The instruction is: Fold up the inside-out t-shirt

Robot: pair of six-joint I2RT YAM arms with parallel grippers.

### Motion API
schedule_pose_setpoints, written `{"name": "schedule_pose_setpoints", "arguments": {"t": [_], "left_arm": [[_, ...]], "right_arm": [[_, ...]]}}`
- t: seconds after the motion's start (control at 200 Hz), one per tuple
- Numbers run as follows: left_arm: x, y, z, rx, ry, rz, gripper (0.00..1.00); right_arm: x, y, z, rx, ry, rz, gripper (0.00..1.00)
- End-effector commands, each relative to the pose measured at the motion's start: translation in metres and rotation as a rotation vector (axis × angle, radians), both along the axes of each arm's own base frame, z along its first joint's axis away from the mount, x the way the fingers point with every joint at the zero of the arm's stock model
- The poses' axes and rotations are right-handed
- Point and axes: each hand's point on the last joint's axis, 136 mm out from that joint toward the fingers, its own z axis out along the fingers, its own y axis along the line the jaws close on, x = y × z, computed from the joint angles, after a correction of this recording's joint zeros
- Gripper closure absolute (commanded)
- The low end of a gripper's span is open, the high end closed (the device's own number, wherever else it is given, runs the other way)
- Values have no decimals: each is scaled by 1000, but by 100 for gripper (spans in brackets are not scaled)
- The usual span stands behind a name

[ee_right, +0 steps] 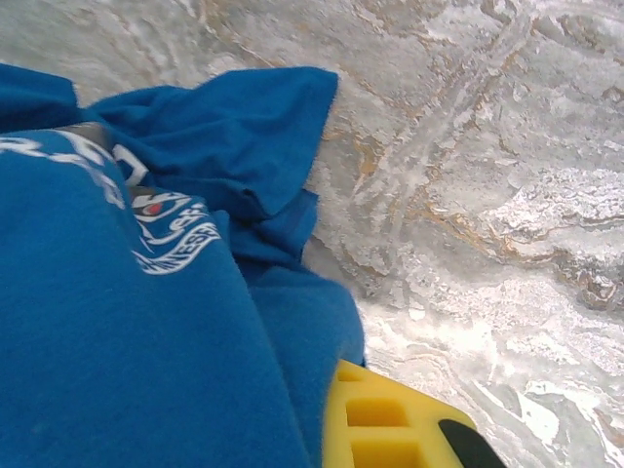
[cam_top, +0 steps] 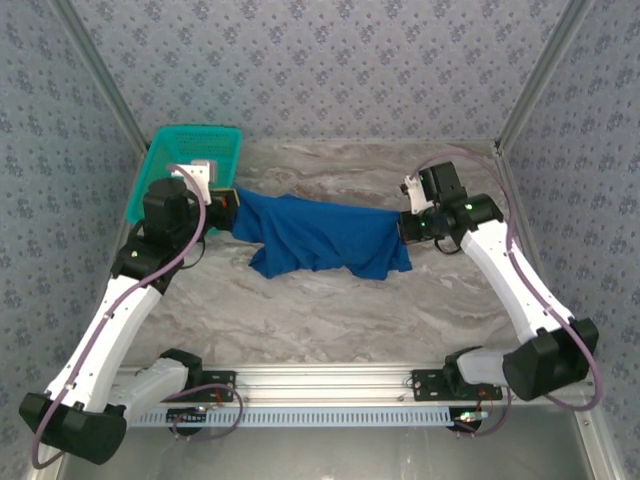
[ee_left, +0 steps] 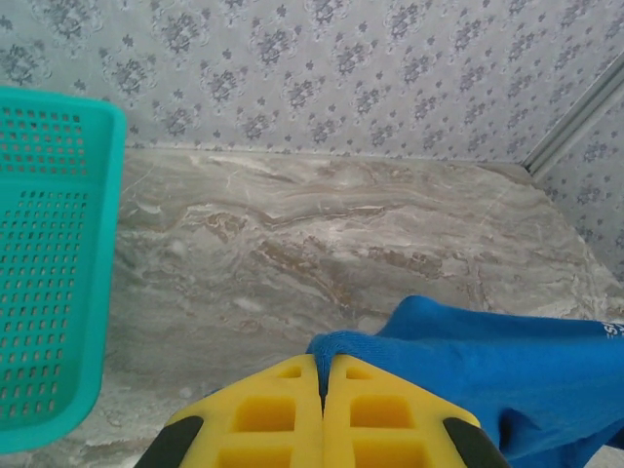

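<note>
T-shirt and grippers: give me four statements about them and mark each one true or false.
1. The left gripper is shut on the t-shirt. True.
2. The t-shirt lies in the teal basket. False: it stretches between the two grippers, beside the basket.
3. The right gripper is shut on the t-shirt. True.
4. The t-shirt lies neatly folded on the table. False: it is bunched and unfolded.

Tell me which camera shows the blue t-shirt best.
Top external: the whole t-shirt spans between the left gripper and right gripper. Left wrist gives a pinched corner at shut yellow jaws; right wrist gives close-up folds with white lettering.
</note>
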Motion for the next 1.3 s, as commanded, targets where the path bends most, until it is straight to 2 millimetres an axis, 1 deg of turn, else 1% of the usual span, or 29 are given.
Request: {"name": "schedule_pose_setpoints", "arguments": {"t": [0.0,0.015,0.055,0.08,0.095,0.1,0.115,0.15,0.195,0.26,0.32,0.365,0.45,0.495,0.54,0.55,0.56,0.605,0.65,0.67,0.705,0.71,0.774,0.849,0.934,1.019,1.159,1.234,1.294], "left_arm": [[-3,6,1,-13,0,24,100],[-3,5,0,-15,5,24,100],[-3,5,-6,-17,21,23,100],[-3,4,-9,-22,28,18,100],[-3,3,-12,-25,35,15,100],[-3,2,-13,-25,36,13,100],[-3,1,-16,-28,43,10,100],[-2,0,-22,-37,58,5,100],[-1,-3,-28,-48,72,-3,100],[1,-8,-37,-68,99,-18,100],[4,-12,-43,-72,117,-29,100],[6,-14,-45,-72,124,-34,100],[9,-15,-47,-64,127,-40,100],[10,-16,-46,-58,123,-43,100],[11,-16,-44,-53,116,-43,100],[12,-16,-44,-54,115,-45,100],[12,-16,-44,-52,116,-44,100],[13,-16,-42,-51,111,-46,100],[14,-17,-41,-51,106,-49,100],[14,-17,-40,-52,103,-50,100],[14,-17,-40,-54,103,-50,100],[15,-18,-39,-54,101,-51,100],[15,-19,-38,-58,98,-55,100],[14,-18,-37,-57,97,-56,100],[14,-18,-35,-56,88,-55,100],[14,-17,-34,-55,83,-51,100],[13,-17,-32,-56,76,-52,100],[13,-17,-31,-56,76,-55,100],[12,-17,-30,-58,75,-56,100]], "right_arm": [[43,1,-18,-19,12,-62,97],[51,2,-19,-17,7,-70,97],[74,4,-32,-38,18,-97,94],[87,3,-35,-55,16,-113,90],[94,3,-43,-72,31,-120,88],[97,4,-42,-72,26,-121,88],[104,3,-48,-89,37,-127,85],[118,1,-54,-122,43,-144,82],[130,-2,-64,-165,66,-159,76],[137,-6,-67,-211,69,-165,67],[130,-6,-64,-223,54,-159,61],[118,-4,-58,-212,34,-152,56],[83,3,-57,-138,33,-124,48],[63,5,-59,-70,39,-121,45],[45,7,-66,5,62,-131,45],[43,9,-64,25,57,-132,45],[36,7,-73,32,79,-137,45],[21,10,-85,98,122,-131,45],[5,9,-102,150,184,-150,46],[6,12,-105,186,179,-150,46],[3,14,-113,231,195,-149,46],[-1,14,-117,242,215,-153,46],[-6,20,-131,303,248,-133,50],[-10,21,-149,296,276,-119,52],[-11,22,-164,299,300,-111,55],[-5,21,-171,296,289,-113,59],[0,19,-179,290,289,-110,68],[2,18,-180,284,285,-103,71],[4,16,-180,275,280,-104,76]]}}
